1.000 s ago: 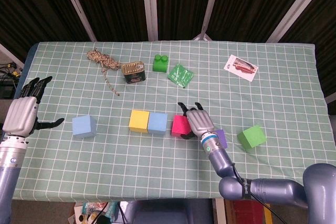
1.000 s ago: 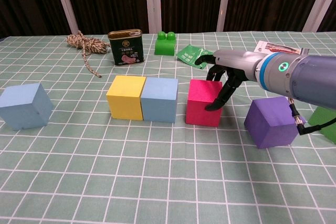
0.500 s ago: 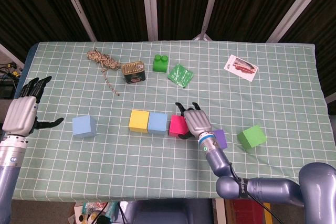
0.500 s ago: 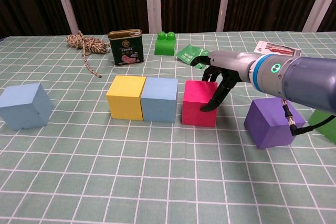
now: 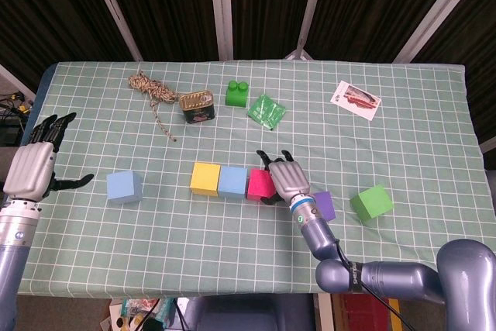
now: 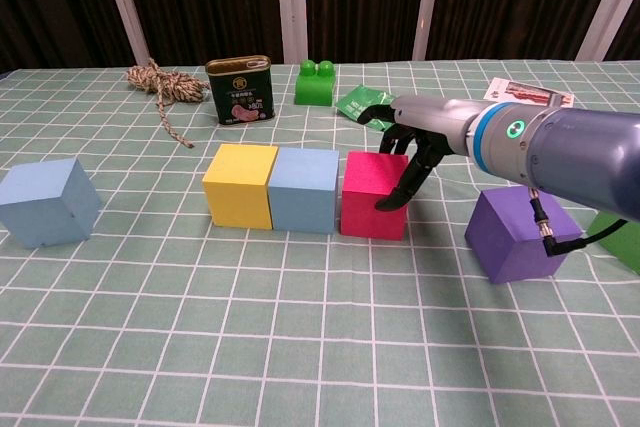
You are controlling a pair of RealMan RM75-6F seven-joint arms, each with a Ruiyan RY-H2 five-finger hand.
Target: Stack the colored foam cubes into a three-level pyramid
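Yellow cube, light blue cube and pink cube form a row at the table's middle; the pink one lies almost against the blue one. My right hand is just right of the pink cube, its thumb on the cube's front face and its fingers behind it, gripping it. A purple cube and a green cube lie to the right, partly behind my forearm. A second light blue cube sits alone on the left. My left hand hovers at the left edge, fingers spread, empty.
Along the back of the checked cloth lie a coil of rope, a tin can, a green toy brick, a green packet and a printed card.
My right hand has slid the pink cube leftward, closing its gap to the blue cube. The left hand has not moved.
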